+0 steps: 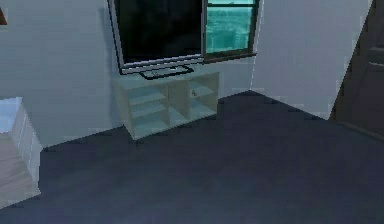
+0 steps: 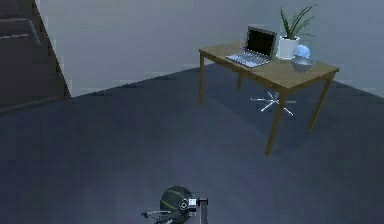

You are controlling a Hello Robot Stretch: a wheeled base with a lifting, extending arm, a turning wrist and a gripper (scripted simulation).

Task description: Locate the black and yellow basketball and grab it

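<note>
Your pincer [image 2: 158,213] sits tucked low against the robot's body with the basketball at its tips; you cannot tell whether it is released or clenched. That tuck suits driving, and the basketball's place can be told from here. The arm side view offers a tabletop [image 2: 285,68] carrying a laptop [image 2: 254,47] and potted plant [image 2: 295,25]. The forward view instead gives a shelved stand [image 1: 165,100] under a television [image 1: 158,30].

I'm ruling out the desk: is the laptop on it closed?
No, the laptop sits open on the desk, its dark screen upright.
</note>
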